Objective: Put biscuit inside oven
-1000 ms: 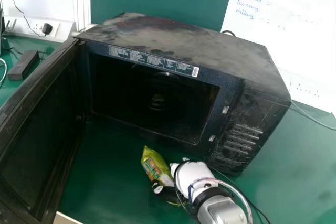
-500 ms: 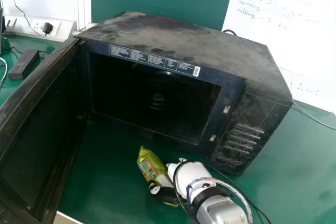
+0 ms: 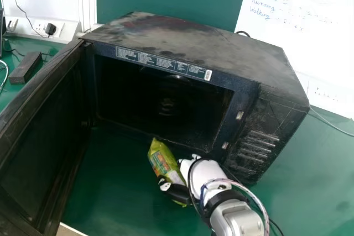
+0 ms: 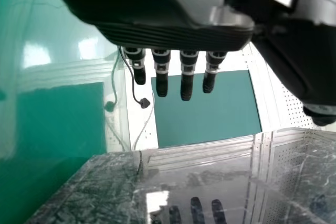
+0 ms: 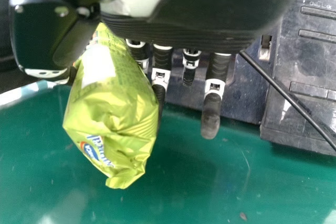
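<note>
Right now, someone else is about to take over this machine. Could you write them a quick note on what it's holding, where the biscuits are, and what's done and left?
Right robot hand: gripping the green biscuit packet between thumb and fingers.
Left robot hand: open, fingers straight, holding nothing.
Biscuit packet: outside the microwave oven, in front of its opening.
Done: packet gripped; oven door wide open.
Left: put the packet inside, then let go.

The right hand [image 3: 206,176] holds a yellow-green biscuit packet [image 3: 160,158] before the oven [image 3: 188,42]. Its door [image 3: 44,142] stands open.
</note>
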Controlling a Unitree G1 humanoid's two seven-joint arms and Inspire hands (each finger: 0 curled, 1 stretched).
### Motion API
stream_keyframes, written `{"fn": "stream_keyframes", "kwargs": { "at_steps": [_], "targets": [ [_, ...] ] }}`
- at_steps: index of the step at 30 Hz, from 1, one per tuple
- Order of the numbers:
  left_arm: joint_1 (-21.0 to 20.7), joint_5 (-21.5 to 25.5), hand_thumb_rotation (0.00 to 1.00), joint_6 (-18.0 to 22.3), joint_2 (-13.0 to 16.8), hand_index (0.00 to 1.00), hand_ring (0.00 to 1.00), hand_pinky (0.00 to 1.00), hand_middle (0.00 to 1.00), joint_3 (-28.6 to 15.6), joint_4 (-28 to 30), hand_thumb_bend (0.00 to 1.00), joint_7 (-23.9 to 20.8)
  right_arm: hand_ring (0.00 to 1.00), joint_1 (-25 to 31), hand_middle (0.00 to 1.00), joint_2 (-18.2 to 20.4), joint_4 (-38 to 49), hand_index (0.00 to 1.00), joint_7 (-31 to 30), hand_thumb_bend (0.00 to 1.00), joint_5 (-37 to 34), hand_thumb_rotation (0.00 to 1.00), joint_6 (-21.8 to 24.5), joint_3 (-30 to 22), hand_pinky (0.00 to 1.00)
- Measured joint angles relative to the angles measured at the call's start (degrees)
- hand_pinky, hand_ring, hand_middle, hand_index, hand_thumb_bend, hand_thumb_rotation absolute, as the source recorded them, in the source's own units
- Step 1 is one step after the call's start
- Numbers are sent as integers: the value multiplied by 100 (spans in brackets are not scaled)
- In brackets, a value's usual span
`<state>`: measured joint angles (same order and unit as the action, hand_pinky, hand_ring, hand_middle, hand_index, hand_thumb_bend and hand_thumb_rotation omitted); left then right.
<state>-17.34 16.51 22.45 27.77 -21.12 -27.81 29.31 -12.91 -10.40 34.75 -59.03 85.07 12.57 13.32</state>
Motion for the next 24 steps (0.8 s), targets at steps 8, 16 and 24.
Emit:
{"fn": "stream_keyframes", "kwargs": {
  "at_steps": [8, 16, 24],
  "targets": [
    [-10, -5, 100, -4, 0, 98, 95, 96, 96, 1, 0, 38, -9, 31, -127, 47, 48, -138, 49, 146, 53, -79, 0, 112, -112, 22],
    [-21, -6, 100, 5, 0, 98, 95, 96, 96, 1, -11, 37, 10, 27, -210, 40, 72, -397, 51, 747, 52, -563, 0, 224, -315, 17],
    [-34, -3, 100, -31, 0, 98, 95, 96, 95, 1, 2, 37, 0, 33, -402, 41, 74, -687, 51, 939, 53, -659, 0, 435, -296, 23]
  ]
}}
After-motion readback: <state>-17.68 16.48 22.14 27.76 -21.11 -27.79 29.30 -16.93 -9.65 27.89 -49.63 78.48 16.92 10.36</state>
